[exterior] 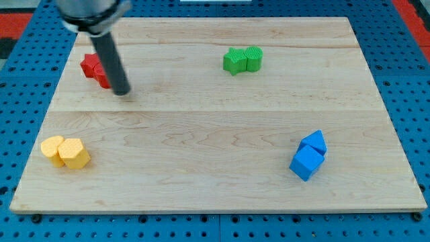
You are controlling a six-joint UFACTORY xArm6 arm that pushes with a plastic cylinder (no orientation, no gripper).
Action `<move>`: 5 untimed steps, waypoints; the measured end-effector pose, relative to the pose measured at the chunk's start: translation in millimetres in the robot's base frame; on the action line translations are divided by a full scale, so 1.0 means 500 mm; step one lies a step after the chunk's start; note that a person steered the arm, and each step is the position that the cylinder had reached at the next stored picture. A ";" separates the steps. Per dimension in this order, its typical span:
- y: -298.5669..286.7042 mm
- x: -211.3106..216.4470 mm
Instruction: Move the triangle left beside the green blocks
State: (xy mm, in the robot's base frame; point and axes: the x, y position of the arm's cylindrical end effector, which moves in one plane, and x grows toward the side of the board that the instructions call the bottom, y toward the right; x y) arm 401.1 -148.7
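Note:
My tip point(121, 92) rests on the wooden board point(215, 114) at the view's upper left, just right of and below two red blocks point(91, 66) that the rod partly hides. Two green blocks sit touching at the view's top centre-right: a star-like one point(234, 61) and a rounded one point(254, 58). A blue triangle-like block point(314, 142) lies at the view's lower right, touching a blue cube point(305, 163) just below it. My tip is far to the left of both the green and the blue blocks.
Two yellow blocks point(65, 152) sit together at the view's lower left near the board's edge. A blue pegboard surface point(410, 101) surrounds the board.

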 end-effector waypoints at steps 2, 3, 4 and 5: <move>0.307 0.022; 0.418 0.007; 0.591 -0.046; 0.745 -0.081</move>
State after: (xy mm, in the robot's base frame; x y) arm 360.8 223.9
